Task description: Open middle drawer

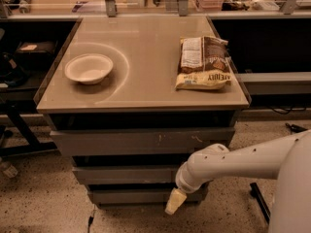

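Starting with the wide, flat, handleless plain grey middle drawer front [121, 174]: shut, no tray interior showing, second of three fronts in the cabinet stack. Directly above the middle drawer, the grey top front with white scratch marks [146, 142]. Directly below it, the narrower-looking plain grey bottom front [136, 196].

At the right end of the middle drawer and a little below its lower edge, the cream-tipped gripper [175, 201], angled down and to the left. Carried on a rounded white arm [233, 161] reaching in from the right of the drawer. Spread wide open; cannot tell whether touching any front.

Probably held low at that end for lack of a handle: only an edge or lip to catch from beneath. Judged to be lining up, with the pull not yet begun.

Well above the middle drawer, the flat tan tabletop [150, 42]. Over the drawer's left part, a shallow white bowl [89, 68]. Over its right end, a crinkled brown-and-yellow snack bag [203, 63]. Both loose up there, so a smooth, straight pull looks wise, to avoid jolting the cabinet.
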`<state>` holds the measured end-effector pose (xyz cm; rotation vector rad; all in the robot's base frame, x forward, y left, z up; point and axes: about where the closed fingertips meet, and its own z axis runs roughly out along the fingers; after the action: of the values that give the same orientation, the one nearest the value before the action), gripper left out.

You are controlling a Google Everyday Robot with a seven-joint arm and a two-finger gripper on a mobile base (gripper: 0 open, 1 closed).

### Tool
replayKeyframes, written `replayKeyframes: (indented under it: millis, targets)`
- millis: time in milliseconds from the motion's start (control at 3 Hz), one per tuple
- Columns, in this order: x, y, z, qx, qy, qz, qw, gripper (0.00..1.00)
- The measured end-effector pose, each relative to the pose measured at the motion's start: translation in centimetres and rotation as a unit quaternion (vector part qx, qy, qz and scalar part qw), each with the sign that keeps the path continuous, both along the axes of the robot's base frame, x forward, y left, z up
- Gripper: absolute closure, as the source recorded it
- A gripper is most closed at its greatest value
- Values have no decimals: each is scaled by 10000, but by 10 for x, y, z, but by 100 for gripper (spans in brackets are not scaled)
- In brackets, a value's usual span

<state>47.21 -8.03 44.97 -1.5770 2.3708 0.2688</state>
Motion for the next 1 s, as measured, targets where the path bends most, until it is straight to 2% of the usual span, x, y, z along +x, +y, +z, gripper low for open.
replayKeyframes:
  millis: [667, 1000]
  targets:
    - [35, -9, -31, -113, -133, -101, 9998, 0]
    - [38, -7, -47, -86, -61, -112, 9999, 0]
